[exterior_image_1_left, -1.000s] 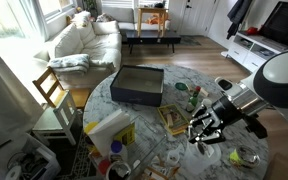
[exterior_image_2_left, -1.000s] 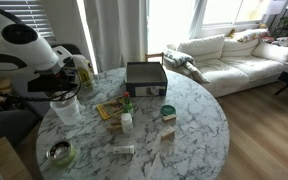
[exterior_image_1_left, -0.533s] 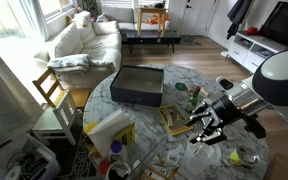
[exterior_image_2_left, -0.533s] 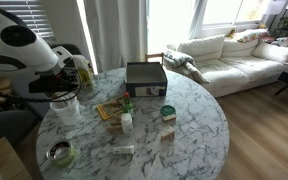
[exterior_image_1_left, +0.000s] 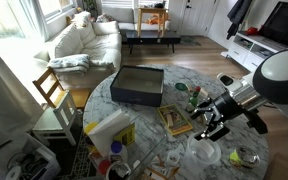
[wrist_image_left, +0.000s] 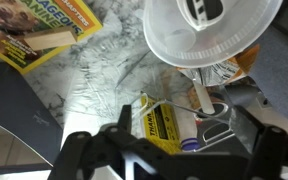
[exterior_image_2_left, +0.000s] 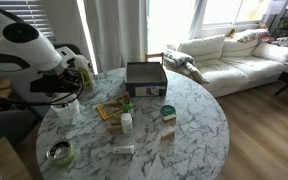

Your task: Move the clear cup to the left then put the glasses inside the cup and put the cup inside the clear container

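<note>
ok so pincer spread wide apart, nothing between fingers, hanging over marble table. clear cup sits on table just past fingertips, not touching them, round rim facing wrist cam. yellow book lying flat off to side of cup. in exterior view cup just below arm, well apart from dark box

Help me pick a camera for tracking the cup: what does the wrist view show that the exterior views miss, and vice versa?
Wrist only: print on a yellow packet. Exterior only: the sofa. Both: the cup, not held by the open end effector, and the magazine.
</note>
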Robot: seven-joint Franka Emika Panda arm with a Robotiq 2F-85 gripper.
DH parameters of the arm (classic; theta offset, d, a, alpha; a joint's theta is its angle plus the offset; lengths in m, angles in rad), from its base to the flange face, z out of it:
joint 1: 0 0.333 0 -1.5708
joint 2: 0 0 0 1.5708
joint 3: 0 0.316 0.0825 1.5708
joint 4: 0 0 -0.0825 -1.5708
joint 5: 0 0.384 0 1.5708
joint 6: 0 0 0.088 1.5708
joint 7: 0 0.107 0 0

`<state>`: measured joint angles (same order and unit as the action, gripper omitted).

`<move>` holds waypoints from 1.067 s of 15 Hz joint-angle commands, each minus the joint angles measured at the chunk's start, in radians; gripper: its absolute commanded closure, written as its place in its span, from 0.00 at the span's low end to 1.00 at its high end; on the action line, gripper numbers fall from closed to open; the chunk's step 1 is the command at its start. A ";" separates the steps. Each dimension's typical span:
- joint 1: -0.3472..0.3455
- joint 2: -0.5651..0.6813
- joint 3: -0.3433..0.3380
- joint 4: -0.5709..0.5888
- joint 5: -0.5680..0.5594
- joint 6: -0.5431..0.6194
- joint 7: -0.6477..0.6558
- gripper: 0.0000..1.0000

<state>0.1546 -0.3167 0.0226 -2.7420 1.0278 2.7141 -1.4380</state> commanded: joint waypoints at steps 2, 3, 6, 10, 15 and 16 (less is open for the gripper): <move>-0.144 0.024 0.062 0.000 -0.290 -0.085 0.356 0.00; -0.164 0.020 0.067 -0.001 -0.353 -0.121 0.432 0.00; -0.145 0.024 0.004 0.014 -0.511 -0.266 0.610 0.00; -0.113 0.040 -0.051 0.044 -0.567 -0.398 0.693 0.28; -0.104 0.065 -0.063 0.062 -0.577 -0.417 0.729 0.61; -0.105 0.072 -0.058 0.060 -0.590 -0.398 0.746 0.20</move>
<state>0.0336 -0.2764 -0.0245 -2.6939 0.4854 2.3056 -0.7506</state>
